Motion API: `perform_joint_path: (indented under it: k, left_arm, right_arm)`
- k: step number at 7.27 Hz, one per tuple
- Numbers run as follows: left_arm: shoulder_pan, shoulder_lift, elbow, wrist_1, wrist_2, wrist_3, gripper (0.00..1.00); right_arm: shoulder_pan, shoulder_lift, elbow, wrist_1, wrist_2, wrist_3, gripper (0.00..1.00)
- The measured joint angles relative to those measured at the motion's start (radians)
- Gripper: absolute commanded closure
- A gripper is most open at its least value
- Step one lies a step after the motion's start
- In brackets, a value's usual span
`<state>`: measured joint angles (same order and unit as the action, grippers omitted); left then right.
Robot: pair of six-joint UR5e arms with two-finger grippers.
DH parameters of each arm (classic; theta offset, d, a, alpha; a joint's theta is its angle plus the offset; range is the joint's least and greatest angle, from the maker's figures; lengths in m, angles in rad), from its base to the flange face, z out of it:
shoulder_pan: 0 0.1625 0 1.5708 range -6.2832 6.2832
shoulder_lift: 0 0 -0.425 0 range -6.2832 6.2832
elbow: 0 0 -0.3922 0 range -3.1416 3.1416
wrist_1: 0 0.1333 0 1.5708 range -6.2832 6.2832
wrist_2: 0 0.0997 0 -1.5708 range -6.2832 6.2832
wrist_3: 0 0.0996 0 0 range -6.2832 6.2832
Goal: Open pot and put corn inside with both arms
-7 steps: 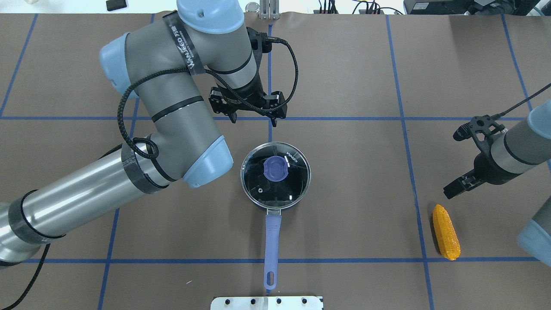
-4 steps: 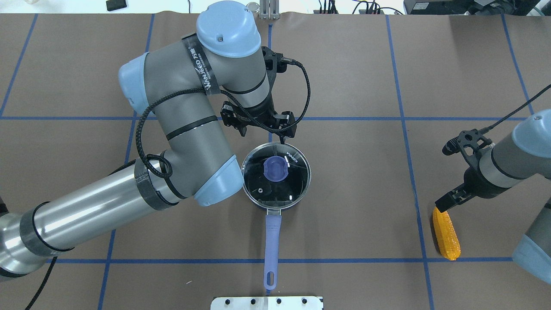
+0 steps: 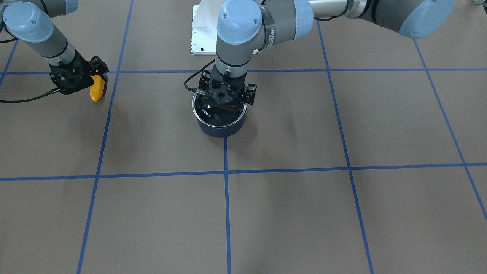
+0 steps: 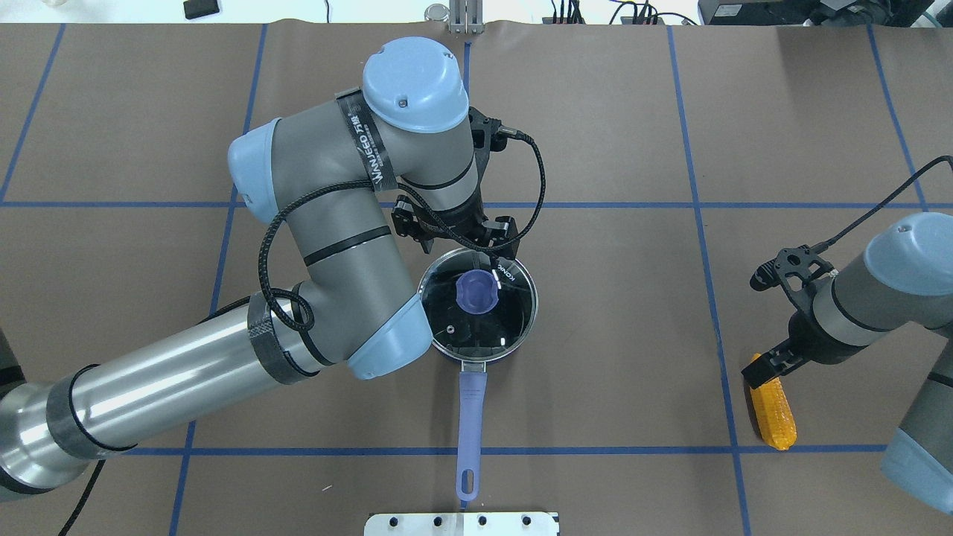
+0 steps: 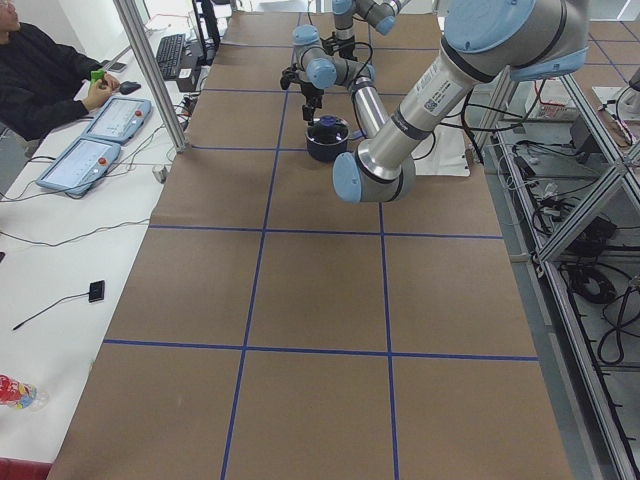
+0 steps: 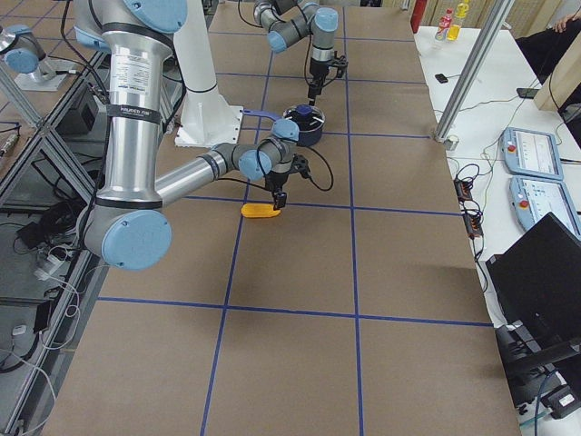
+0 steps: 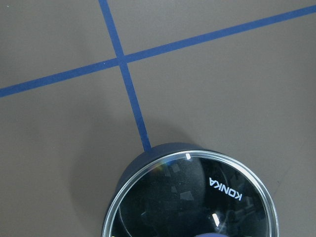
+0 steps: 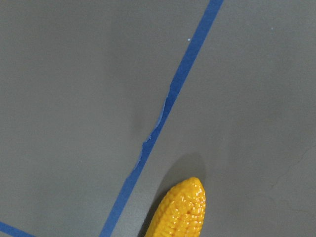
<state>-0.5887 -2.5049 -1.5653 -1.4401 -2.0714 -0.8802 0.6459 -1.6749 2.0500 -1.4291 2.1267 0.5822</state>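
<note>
Both arms have come lower: the left gripper [image 4: 465,242] hovers by the lidded pot [image 3: 220,129], and the right gripper [image 4: 763,368] over the tip of the corn [image 4: 774,417], well right of the pot (neither grip readable). The corn looks light, stiff and bumpy; grasp it mid-cob.

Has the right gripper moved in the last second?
Yes. In the overhead view the right gripper has slid toward the corn, reaching its tip; the corn has not shifted.

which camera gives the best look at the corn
The overhead exterior view: the corn shows nearly whole, only its far end covered by the right pincer. The front view hides half, the right side view shows it small, the right wrist only its tip.
</note>
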Motion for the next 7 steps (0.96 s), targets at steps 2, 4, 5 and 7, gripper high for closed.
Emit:
perform_joint_path:
  k: [2,4,5,7]
  left_arm:
    - [0.003,0.001,0.001,-0.001,0.0,0.001,0.02]
    - [0.009,0.004,0.002,-0.002,0.001,0.001,0.02]
    - [0.017,0.004,0.003,-0.002,0.009,0.0,0.02]
    - [0.034,0.001,0.005,-0.003,0.032,0.0,0.02]
  right_arm:
    - [-0.02,-0.013,-0.001,0.0,-0.004,0.06,0.0]
    - [-0.046,-0.017,-0.001,0.001,-0.005,0.137,0.0]
    - [-0.055,-0.018,-0.001,0.001,-0.004,0.15,0.0]
    - [-0.065,-0.023,-0.001,0.001,-0.004,0.156,0.0]
